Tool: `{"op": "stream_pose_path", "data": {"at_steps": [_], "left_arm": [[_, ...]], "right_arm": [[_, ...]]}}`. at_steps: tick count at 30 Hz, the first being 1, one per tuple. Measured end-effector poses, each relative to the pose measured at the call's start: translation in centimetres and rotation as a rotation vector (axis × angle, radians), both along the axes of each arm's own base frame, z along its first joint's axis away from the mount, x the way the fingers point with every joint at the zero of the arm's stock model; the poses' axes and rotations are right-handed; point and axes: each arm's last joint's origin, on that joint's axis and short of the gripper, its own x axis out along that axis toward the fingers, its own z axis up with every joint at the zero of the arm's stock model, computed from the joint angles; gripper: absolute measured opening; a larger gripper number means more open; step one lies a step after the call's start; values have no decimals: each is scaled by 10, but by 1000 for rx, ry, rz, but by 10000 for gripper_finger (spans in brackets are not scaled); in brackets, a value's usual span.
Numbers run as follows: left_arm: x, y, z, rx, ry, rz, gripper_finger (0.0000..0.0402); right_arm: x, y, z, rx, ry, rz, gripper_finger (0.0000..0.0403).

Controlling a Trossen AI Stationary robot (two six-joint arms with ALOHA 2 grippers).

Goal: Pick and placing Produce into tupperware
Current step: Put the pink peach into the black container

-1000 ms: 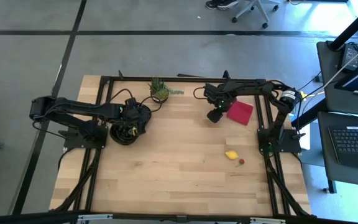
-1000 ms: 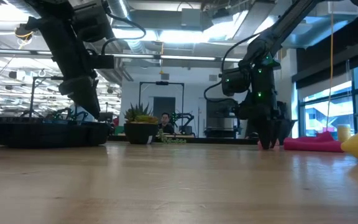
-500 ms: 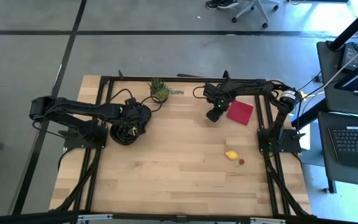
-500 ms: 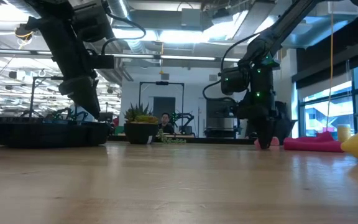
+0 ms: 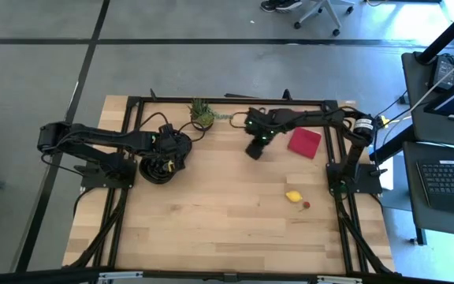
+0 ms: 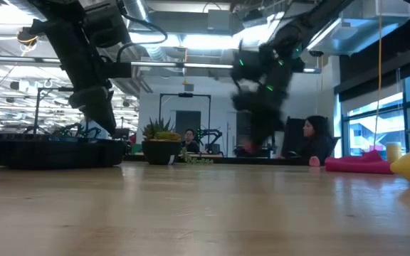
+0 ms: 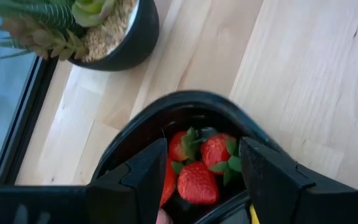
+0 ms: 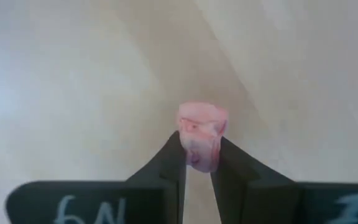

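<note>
Right gripper (image 5: 254,149) raised off the table at back centre, arm stretched leftward, fingers (image 8: 173,163) pinched on a pink berry (image 8: 201,134), left gripper (image 5: 162,160) low over the tupperware (image 7: 185,109), fingers spread.

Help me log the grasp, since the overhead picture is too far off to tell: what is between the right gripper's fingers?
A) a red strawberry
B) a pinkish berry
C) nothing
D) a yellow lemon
B: the right wrist view shows the right gripper pinching a small pinkish berry between its dark fingertips, above the table.
</note>
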Motion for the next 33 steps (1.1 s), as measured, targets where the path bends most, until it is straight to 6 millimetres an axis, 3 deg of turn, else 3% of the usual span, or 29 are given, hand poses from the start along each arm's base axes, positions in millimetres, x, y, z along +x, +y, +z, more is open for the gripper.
{"op": "stream_pose_path", "data": {"at_steps": [5, 11, 19, 33], "left_arm": [[5, 1, 3, 16, -45, -17, 192], [15, -1, 9, 171, -10, -262, 192], [32, -20, 22, 421, -13, -629, 192], [41, -38, 32, 450, -173, -713, 192]], "right_arm": [[43, 21, 29, 12, -415, 169, 57], [63, 40, 48, -41, -649, 261, 57], [67, 48, 51, -62, -695, 301, 57], [67, 48, 51, -57, -697, 306, 57]]}}
